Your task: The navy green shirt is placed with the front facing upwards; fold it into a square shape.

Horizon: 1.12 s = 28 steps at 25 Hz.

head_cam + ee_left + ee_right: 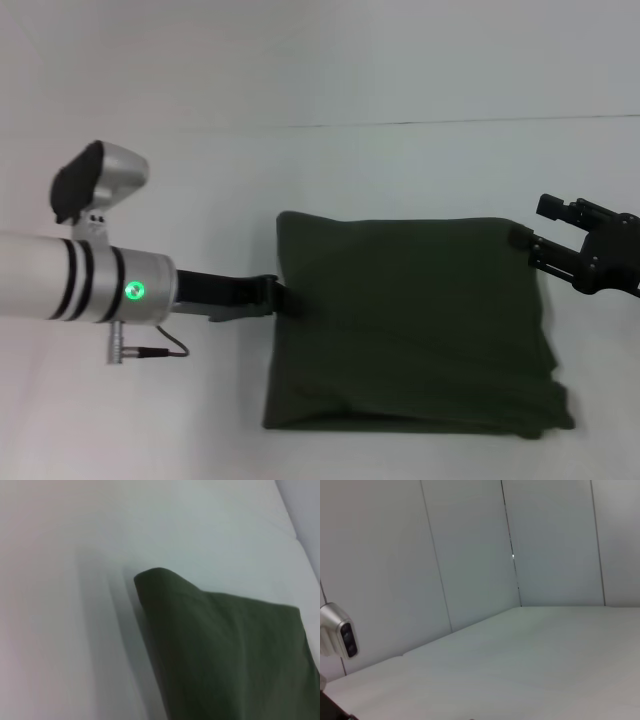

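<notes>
Navy green shirt (pixel 410 325): folded near-square. Left gripper (pixel 283 296) at its 9 o'clock edge, right gripper (pixel 520 240) at 2 o'clock; left finger state indiscernible, right open. Risk: left gripper possibly tugs cloth unevenly, dragging layers askew.

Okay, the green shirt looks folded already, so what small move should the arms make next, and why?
Probably draw the shirt left with the left gripper. The navy green shirt already lies as a rough square, with the left gripper at its left edge and the right gripper at its far right corner.
</notes>
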### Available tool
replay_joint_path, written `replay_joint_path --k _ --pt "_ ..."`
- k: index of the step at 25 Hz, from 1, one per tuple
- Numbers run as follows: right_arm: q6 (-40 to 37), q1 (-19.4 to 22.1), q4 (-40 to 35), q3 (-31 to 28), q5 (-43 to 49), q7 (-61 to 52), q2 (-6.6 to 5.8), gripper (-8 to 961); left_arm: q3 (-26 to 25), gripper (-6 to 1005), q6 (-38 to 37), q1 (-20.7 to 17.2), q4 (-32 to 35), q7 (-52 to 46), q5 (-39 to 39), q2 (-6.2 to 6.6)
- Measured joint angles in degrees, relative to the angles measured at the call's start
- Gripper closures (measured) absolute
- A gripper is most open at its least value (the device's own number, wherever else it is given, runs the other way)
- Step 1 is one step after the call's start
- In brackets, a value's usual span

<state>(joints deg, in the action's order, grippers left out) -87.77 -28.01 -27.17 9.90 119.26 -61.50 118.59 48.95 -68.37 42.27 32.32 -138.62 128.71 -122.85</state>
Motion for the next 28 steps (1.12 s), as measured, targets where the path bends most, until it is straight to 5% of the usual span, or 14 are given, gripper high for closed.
replay_joint_path --k 10,28 --pt "0.4 -1.0 0.0 -0.1 0.0 0.0 0.48 251 -1.6 948 -1.2 -5.9 8.8 0.1 0.0 0.93" --pt "2.0 -2.7 0.4 0.4 0.0 -0.7 0.85 251 -9.3 949 -1.6 -10.0 9.6 3.0 0.5 1.74"
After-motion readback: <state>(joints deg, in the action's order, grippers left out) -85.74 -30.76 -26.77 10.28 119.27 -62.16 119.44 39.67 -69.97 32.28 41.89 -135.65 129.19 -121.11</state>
